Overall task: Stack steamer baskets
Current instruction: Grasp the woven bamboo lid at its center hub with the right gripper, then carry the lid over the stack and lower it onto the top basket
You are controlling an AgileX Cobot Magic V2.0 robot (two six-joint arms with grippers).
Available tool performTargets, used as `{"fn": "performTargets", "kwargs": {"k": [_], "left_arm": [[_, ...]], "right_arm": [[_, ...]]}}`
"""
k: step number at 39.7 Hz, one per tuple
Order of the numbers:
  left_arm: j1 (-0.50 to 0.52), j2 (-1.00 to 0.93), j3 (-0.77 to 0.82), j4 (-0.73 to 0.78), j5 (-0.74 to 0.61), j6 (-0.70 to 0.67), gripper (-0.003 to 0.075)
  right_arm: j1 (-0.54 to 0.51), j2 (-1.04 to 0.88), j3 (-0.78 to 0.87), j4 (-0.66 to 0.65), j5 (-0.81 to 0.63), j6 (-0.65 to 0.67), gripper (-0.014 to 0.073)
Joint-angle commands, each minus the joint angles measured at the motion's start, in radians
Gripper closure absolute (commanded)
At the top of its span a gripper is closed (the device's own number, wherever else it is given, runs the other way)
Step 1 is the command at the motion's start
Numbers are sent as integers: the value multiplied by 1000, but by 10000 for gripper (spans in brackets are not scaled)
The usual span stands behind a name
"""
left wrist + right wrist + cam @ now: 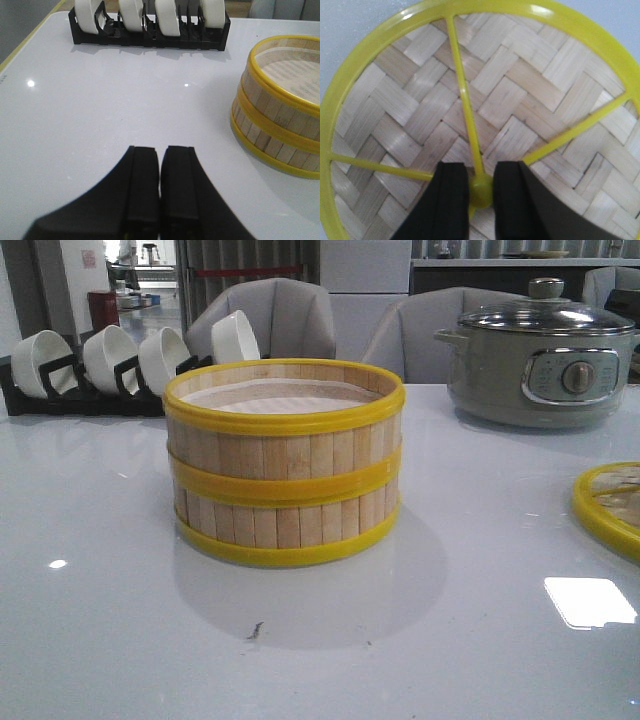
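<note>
1. The right gripper (481, 187) hangs directly over the lid (470, 105), its fingers (451, 200) slightly apart and straddling the small yellow hub (481, 190) where the spokes meet. Whether the pads already touch the hub I cannot tell. If they close off-centre, the little knob will likely squirt out sideways.
2. The hub is slick plastic and small; a weak pinch could let the lid tilt or swing once lifted, and a tilted lid may catch on a rim instead of seating.
3. The lid lies flat on the white table (450, 640) at the right edge of the front view, well apart from the steamer baskets (285, 465). The carry is long, so a slip could drop it.
4. The two baskets already stand stacked near the table's middle; a lid set down off-centre could shove the top ring askew.
5. The left gripper (160, 190) has its fingers pressed together, holding nothing, beside the stack. It offers no bracing.
6. The grey pot (545, 365) and bowl rack (90, 380) stand behind, probably outside the carry path.
</note>
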State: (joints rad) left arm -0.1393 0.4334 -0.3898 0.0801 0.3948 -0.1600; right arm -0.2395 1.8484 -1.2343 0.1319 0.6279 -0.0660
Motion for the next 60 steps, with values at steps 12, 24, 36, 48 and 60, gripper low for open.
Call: {"fn": "performTargets", "kwargs": {"k": [12,24,36,48,60], "left_arm": [[-1,2,-31,0,-90,-6,634],[-1,2,-31,0,-90,-6,634],[-1,2,-31,0,-90,-6,634],[-1,2,-31,0,-90,-6,634],[-1,2,-31,0,-90,-6,634]], "right_arm": [[70,-109,-57,8,16,-2,558],[250,-150,-365,48,233,-2,558],[523,-46,-750,47,339,-2,558],[739,189,-1068,47,451,-2,558],[778,254,-1104,-28,482,2,558]]}}
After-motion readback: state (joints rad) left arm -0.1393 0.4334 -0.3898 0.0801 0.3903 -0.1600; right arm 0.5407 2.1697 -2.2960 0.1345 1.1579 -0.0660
